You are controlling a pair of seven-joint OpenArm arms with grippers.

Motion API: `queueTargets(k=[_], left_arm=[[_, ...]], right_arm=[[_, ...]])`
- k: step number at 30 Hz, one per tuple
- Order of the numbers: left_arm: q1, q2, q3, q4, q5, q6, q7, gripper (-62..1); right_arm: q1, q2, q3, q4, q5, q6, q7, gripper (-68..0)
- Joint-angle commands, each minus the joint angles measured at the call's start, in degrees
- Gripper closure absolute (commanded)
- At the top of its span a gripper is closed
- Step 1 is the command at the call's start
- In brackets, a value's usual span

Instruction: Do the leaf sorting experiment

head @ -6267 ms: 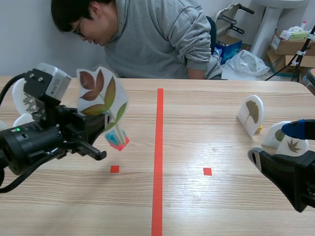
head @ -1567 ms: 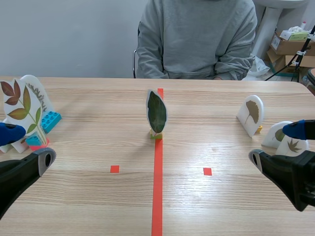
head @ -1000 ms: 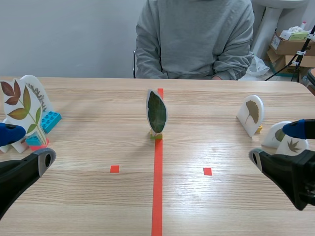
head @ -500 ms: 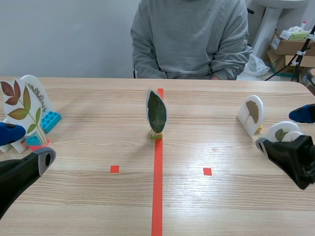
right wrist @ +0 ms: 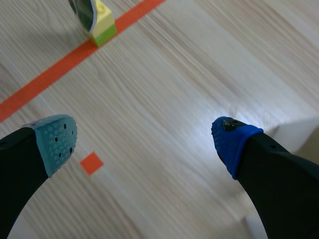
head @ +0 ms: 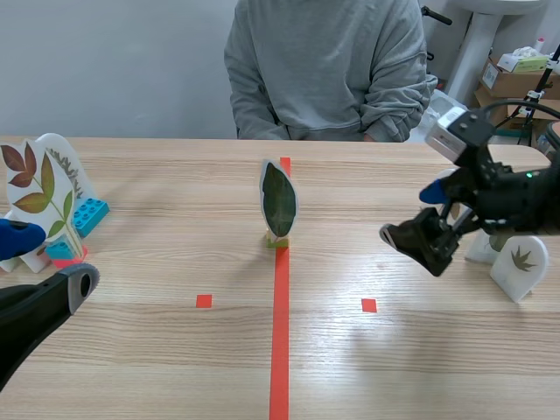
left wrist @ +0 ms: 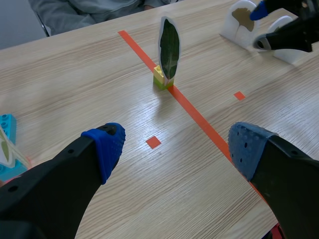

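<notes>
Scene view: right end effector [head: 411,214], wide open and empty, has come down leftward toward centre leaf card [head: 279,199]; pickup for sorting likely next.

Left hand [left wrist: 177,147] low, fingers apart; right hand [head: 411,213] lowered, nearer middle, fingers apart.

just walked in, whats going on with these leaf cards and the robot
Nothing is held. A white card with one dark green leaf stands on a yellow-green block on the orange-red centre line. The right gripper hangs, fingers open, between that card and a white card with a small spiky leaf on the right. The left gripper sits low, open, near the compound-leaf card on the left. A person in a grey sweatshirt sits opposite, touching nothing.
</notes>
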Motion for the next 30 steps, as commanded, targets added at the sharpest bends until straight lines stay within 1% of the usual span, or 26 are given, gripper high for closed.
queueTargets(k=[1, 5, 9, 13, 18, 22, 24, 30], left_arm=[[0.0, 0.0, 0.0, 0.2, -0.3, -0.2, -0.6, -45.4], [0.0, 0.0, 0.0, 0.2, -0.3, -0.2, -0.6, -45.4], [0.0, 0.0, 0.0, 0.2, 0.1, -0.2, -0.6, -45.4], [0.0, 0.0, 0.0, 0.2, 0.1, -0.2, -0.6, -45.4], [0.0, 0.0, 0.0, 0.2, 0.3, -0.2, -0.6, -45.4], [0.0, 0.0, 0.0, 0.2, 0.3, -0.2, -0.6, -45.4], [0.0, 0.0, 0.0, 0.2, 0.3, -0.2, -0.6, -45.4], [0.0, 0.0, 0.0, 0.2, 0.5, -0.2, -0.6, -45.4]], right_arm=[[4.2, -1.4, -1.2, 0.0, -0.3, 0.5, 0.9, -55.1], [11.6, -5.4, -7.1, -6.7, -3.3, 0.5, 2.7, -55.1], [17.1, -10.4, -11.4, -13.7, -6.7, 0.2, 5.3, -55.1], [20.7, -15.1, -14.0, -19.4, -10.1, -1.9, 7.6, -55.1], [23.3, -19.6, -15.5, -24.0, -12.5, -2.4, 9.4, -55.1], [23.5, -21.9, -15.5, -26.3, -14.0, -2.4, 10.2, -55.0], [23.5, -22.3, -15.5, -27.1, -14.0, -2.4, 10.9, -53.4], [23.3, -22.4, -15.5, -27.2, -13.9, -2.4, 12.0, -41.6]])
